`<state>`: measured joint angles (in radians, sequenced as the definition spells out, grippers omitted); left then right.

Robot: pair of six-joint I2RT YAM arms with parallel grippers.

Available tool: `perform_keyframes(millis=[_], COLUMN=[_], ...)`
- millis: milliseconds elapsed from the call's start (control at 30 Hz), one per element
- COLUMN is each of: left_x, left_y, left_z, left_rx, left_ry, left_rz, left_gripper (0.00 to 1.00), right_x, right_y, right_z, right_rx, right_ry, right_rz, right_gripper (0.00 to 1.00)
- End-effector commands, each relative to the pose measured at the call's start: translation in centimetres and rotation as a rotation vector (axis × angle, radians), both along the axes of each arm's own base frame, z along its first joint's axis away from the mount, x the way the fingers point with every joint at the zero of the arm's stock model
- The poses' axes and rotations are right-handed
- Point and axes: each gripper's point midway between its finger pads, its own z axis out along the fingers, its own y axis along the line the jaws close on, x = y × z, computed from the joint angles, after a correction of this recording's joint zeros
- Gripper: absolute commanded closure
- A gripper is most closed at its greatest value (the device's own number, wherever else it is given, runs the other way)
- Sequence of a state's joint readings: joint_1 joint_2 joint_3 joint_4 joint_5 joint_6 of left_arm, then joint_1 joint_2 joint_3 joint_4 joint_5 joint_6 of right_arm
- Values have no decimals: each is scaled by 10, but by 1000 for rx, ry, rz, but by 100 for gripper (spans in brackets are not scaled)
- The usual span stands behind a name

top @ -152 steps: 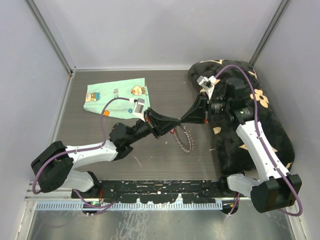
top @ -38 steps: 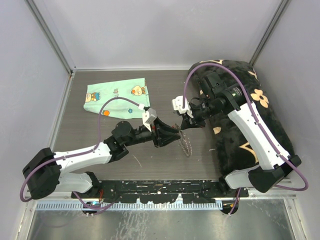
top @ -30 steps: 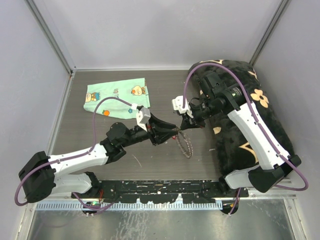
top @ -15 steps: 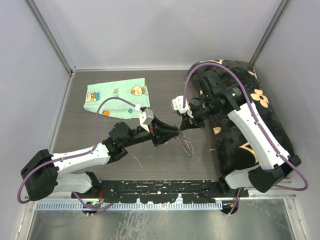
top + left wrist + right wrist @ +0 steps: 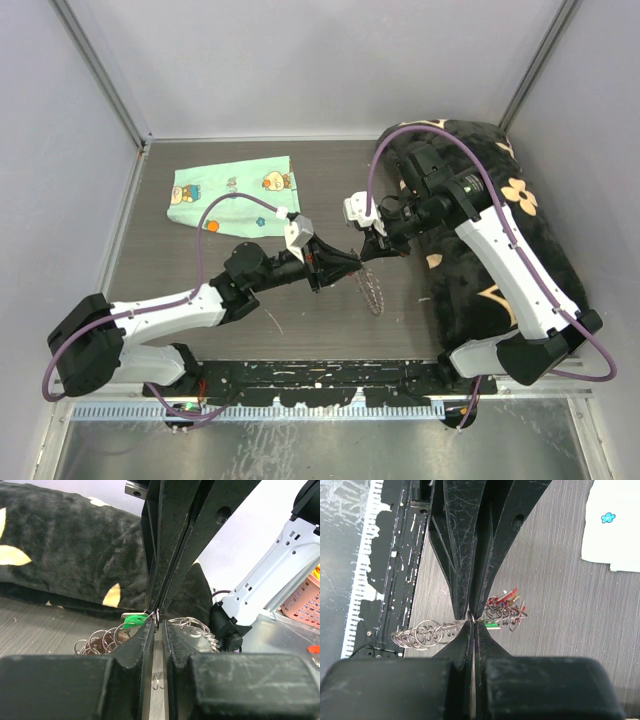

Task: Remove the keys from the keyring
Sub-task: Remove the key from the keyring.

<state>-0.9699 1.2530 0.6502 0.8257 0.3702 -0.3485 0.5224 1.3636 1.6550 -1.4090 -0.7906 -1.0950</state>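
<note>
Top external: both grippers meet tip to tip over the middle of the table (image 5: 300, 335), just left of the black cushion (image 5: 505, 250). Right gripper (image 5: 367, 251) is clamped tight on the keyring (image 5: 373, 288) wire. Left gripper (image 5: 350, 263) has its jaws nearly together, tips pinching the same wire right beside it. The ring's loose part hangs toward the near edge; cannot tell if it touches the table.

Wrist views: keys (image 5: 503, 609) are bunched on one side of the pinch, red and green heads showing. One red-headed key seen lying free.

Step, as judged: early, securing the ring before the next key.

Next: one gripper holds the wire. The other must regrip a single key head and work it along to the split, which needs a fine pinch.
</note>
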Motion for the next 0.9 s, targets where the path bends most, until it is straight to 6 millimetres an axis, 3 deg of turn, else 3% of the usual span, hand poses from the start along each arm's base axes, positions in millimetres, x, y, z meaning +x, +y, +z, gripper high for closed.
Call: perform_keyframes(millis=[0,133,233,300,600,867], left_x=[-2,-1,1,2,-7,-16], left_y=[-3,-4,-3,-2,13,27], left_z=[37,39,39,39,46,44], left_rx=[-91,-89,-90,-95,-146,-129], left_ry=[-60,-57,-49,-45,-98,-178], left_rz=[-8,-5,8,19,21,-25], left_gripper=[88,89,99,100,100,100], right_x=[-5,-5,-6,-7,-10,-8], right_y=[9,9,9,8,1,-6], right_z=[14,15,14,13,18,23], right_rx=[70,71,71,73,158,235], right_ry=[-13,-12,-9,-9,39,55], right_rz=[26,27,27,28,-1,-23], right_gripper=[99,99,99,98,66,46])
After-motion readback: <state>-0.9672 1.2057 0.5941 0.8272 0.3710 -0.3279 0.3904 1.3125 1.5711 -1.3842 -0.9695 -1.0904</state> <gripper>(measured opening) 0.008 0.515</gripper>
